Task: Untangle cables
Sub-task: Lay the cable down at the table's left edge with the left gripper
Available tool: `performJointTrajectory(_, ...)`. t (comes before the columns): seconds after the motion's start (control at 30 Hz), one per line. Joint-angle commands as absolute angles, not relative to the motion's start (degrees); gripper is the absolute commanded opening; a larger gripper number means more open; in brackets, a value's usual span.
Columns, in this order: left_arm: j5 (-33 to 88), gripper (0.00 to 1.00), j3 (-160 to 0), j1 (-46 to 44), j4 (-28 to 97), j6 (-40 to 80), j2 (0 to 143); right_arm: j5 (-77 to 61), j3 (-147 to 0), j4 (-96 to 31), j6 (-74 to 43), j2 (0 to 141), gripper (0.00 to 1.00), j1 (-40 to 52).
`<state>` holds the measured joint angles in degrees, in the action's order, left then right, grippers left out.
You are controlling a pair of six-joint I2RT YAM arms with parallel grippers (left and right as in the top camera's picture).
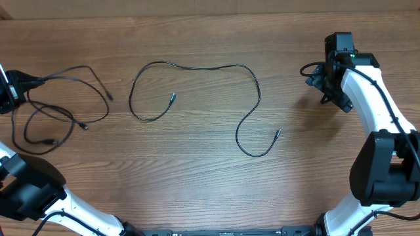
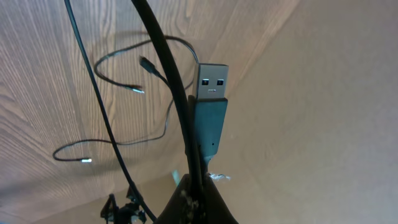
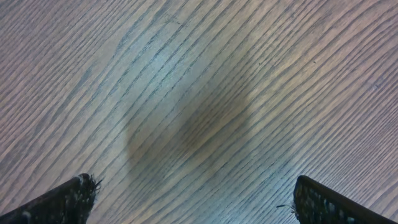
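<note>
The cables sit in two groups on the wooden surface (image 1: 197,196). A knot of overlapping loops (image 1: 65,113) lies at the far left. A single cable (image 1: 203,69) lies spread out alone across the middle, clear of the knot. The left tool (image 2: 200,186) is pressed together on a USB plug (image 2: 211,93) at the far-left edge of the surface, with the plug's metal end standing straight out past its fingertips. In the overhead view the knot fans out from that grip toward the centre and the near edge, so its strands run roughly left to right away from the left tool, with small plug ends lying at its right-hand fringe. The right tool (image 1: 318,83) hovers over bare wood at the far right with its fingers wide apart and nothing between them. It is well apart from the knot, and the single cable lies between the two. The left arm is therefore the one at the tangle and already has hold of one end. The nearest thing to the right arm is the small plug end of the single cable, not the tangle. Any pull to free the gripped cable would probably run along the strands, away from the loops. To pin or lift them, the right arm would have to reach leftward across the single cable.
</note>
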<state>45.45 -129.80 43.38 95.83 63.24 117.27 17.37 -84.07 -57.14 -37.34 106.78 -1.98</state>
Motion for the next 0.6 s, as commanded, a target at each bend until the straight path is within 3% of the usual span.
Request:
performJointTrajectory(0.0,44.9,0.04,-131.1,43.2,96.0,63.2,117.0,17.9,-84.0,-57.1,-37.7,106.3,1.0,-2.0)
performJointTrajectory(0.3,15.5,0.05,-131.0,43.1,94.1,78.5,117.0,17.9,-84.0,-57.1,-37.7,106.3,1.0,-2.0)
performJointTrajectory(0.43,3.9,0.04,-130.9,43.0,93.6,79.3,117.0,17.9,-84.0,-57.1,-37.7,106.3,1.0,-2.0)
performJointTrajectory(0.57,0.4,0.06,-130.9,43.1,93.2,79.3,117.0,17.9,-84.0,-57.1,-37.7,106.3,1.0,-2.0)
